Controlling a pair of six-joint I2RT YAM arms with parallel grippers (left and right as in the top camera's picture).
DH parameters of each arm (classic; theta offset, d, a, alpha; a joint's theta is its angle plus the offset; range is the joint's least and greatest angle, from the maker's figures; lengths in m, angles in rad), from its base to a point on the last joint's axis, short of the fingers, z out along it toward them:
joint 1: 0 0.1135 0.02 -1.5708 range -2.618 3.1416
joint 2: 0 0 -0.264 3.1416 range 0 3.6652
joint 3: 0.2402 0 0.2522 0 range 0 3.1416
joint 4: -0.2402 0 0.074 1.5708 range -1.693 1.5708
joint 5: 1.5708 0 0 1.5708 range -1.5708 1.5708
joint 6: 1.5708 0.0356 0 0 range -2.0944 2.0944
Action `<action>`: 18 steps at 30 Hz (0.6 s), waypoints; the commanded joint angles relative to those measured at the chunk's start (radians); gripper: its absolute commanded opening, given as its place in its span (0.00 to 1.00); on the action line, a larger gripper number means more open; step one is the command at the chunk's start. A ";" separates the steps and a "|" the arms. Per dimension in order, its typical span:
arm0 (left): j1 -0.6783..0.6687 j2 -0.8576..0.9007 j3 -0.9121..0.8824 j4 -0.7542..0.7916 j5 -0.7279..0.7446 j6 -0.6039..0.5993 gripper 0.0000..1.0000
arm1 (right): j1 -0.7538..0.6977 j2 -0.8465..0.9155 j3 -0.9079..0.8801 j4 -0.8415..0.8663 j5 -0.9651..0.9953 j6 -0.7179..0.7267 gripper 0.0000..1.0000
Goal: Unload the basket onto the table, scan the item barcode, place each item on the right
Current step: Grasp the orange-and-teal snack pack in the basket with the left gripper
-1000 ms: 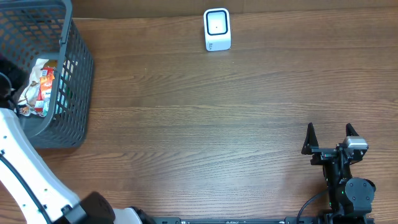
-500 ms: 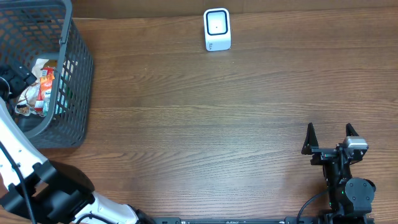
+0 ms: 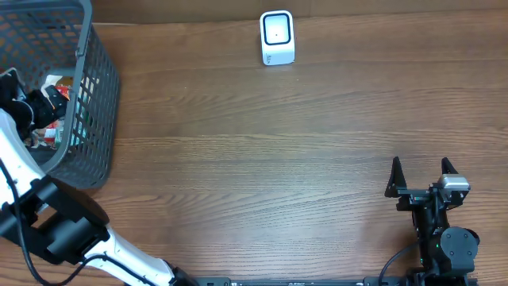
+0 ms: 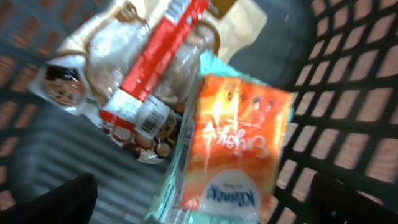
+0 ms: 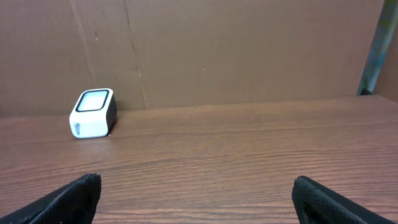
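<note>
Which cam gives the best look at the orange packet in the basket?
Left wrist: the orange packet sits close up, label facing the camera. Overhead shows the basket, but the left arm covers most of its contents. Right wrist doesn't show it.

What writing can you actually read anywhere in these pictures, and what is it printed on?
"Kleenex": on the orange tissue pack in the basket, seen upside down.
"Enjoy": in script, same pack.
Barcode label on the clear snack bag: too blurred to read.
Grey mark on the scanner: too small.
</note>
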 commanded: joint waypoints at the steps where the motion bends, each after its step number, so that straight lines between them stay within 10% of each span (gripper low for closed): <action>1: -0.017 0.058 0.018 -0.008 0.025 0.042 1.00 | -0.004 -0.010 -0.010 0.005 0.008 0.003 1.00; 18: -0.095 0.169 0.016 -0.010 -0.052 0.105 1.00 | -0.004 -0.010 -0.010 0.004 0.008 0.003 1.00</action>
